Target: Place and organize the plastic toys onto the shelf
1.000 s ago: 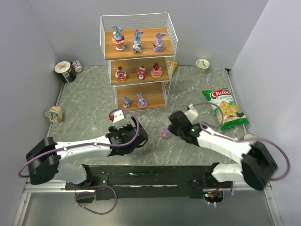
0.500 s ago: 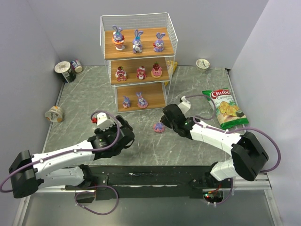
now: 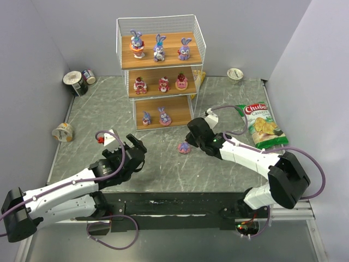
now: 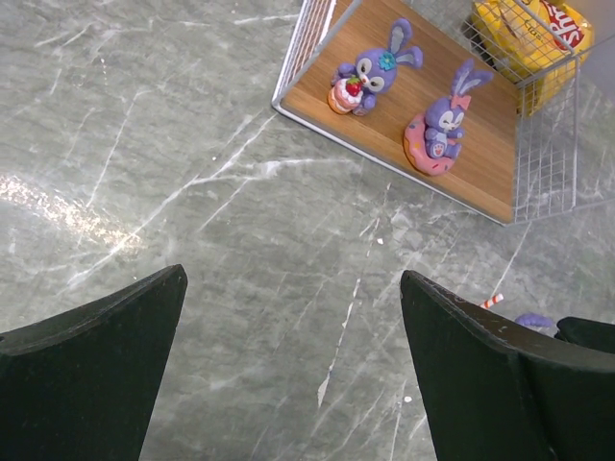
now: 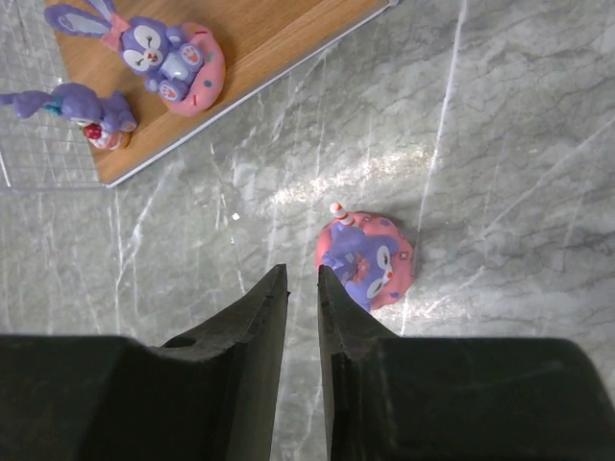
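The shelf [image 3: 175, 118] stands at the back centre. Three bunnies [image 3: 159, 48] are on its top board, three pink-red figures [image 3: 163, 84] on the middle one and two small bunnies [image 3: 163, 115] on the bottom one. One purple bunny on a pink ring [image 3: 185, 147] lies on the table in front of the shelf. My right gripper [image 3: 190, 143] is slightly open and empty. In the right wrist view this toy [image 5: 367, 261] lies just beyond the gripper [image 5: 302, 272], against its right finger. My left gripper [image 3: 136, 148] is open and empty over bare table [image 4: 293, 279].
A green-red chip bag [image 3: 263, 125] lies at the right. Cans [image 3: 75, 83] stand at the back left, a cup [image 3: 62, 132] lies at the left and another cup [image 3: 235, 73] at the back right. A yellow bag [image 4: 524, 38] sits behind the shelf.
My left arm has drawn back to the left and nearer its base. My right gripper has moved toward the shelf, and the loose toy has shifted that way beside it.
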{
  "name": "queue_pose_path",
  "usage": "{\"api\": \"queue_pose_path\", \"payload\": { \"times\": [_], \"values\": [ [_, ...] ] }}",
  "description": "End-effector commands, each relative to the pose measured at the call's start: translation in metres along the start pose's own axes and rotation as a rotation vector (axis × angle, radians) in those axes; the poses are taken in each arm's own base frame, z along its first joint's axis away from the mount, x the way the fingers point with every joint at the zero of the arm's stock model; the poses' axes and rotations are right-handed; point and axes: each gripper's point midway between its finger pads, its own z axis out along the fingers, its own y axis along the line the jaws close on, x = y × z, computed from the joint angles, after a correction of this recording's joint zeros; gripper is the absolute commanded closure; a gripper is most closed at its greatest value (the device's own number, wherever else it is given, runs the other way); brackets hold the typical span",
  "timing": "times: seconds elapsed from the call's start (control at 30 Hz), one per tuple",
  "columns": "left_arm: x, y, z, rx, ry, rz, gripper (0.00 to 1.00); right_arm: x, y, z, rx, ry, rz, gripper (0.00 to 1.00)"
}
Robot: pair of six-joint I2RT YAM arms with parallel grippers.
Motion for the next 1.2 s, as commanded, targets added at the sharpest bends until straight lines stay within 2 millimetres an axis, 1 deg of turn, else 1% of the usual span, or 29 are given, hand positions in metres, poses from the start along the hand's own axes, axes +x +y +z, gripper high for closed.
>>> {"api": "queue_pose_path", "payload": {
  "times": [0.0, 0.2, 0.5, 0.6, 0.63, 0.7, 0.73, 0.8, 0.9, 0.93, 1.0, 1.03, 1.1, 1.13, 1.17],
  "values": [
    [0.0, 0.002, 0.001, 0.003, 0.002, 0.019, 0.01, -0.009, 0.0, -0.003, 0.019, -0.026, -0.049, 0.72],
    [0.0, 0.003, 0.004, 0.0, 0.004, 0.02, 0.0, -0.002, -0.007, -0.001, 0.044, -0.004, -0.089, 0.7],
    [0.0, 0.005, 0.007, -0.008, 0.003, 0.02, 0.01, 0.01, 0.0, 0.003, -0.004, 0.039, -0.095, 0.71],
    [0.0, 0.007, 0.007, -0.014, 0.001, 0.023, 0.01, 0.011, 0.0, 0.003, -0.006, 0.041, -0.089, 0.74],
    [-0.001, 0.007, 0.007, -0.014, 0.0, 0.021, 0.01, 0.01, -0.001, 0.003, -0.002, 0.036, -0.086, 0.81],
    [0.0, 0.008, 0.007, -0.014, 0.001, 0.021, 0.01, 0.009, -0.002, 0.004, 0.009, 0.026, -0.08, 0.88],
    [0.0, 0.008, 0.007, -0.012, 0.001, 0.016, 0.01, 0.008, -0.003, 0.004, 0.014, 0.023, -0.076, 1.0],
    [-0.001, 0.009, 0.007, -0.013, 0.0, 0.017, 0.01, 0.006, -0.003, 0.004, 0.022, 0.013, -0.068, 1.0],
    [-0.003, 0.01, 0.007, -0.018, -0.007, 0.018, 0.01, -0.003, 0.0, 0.004, 0.034, -0.015, -0.052, 1.0],
    [-0.004, 0.011, 0.007, -0.023, -0.01, 0.024, 0.01, -0.011, 0.002, 0.003, 0.046, -0.044, -0.038, 1.0],
    [-0.008, 0.012, 0.008, -0.038, -0.023, 0.031, 0.01, -0.02, 0.006, 0.003, 0.053, -0.072, -0.025, 1.0],
    [-0.009, 0.014, 0.008, -0.052, -0.025, 0.043, 0.0, -0.031, 0.014, 0.001, 0.051, -0.107, -0.015, 1.0],
    [-0.012, 0.016, 0.009, -0.067, -0.039, 0.05, 0.0, -0.038, 0.014, 0.002, 0.085, -0.128, -0.016, 1.0],
    [-0.014, 0.017, 0.009, -0.071, -0.043, 0.052, 0.01, -0.049, 0.024, 0.0, 0.076, -0.153, -0.004, 1.0],
    [-0.016, 0.016, 0.009, -0.067, -0.046, 0.048, 0.01, -0.055, 0.026, 0.0, 0.088, -0.176, -0.001, 1.0]
  ]
}}
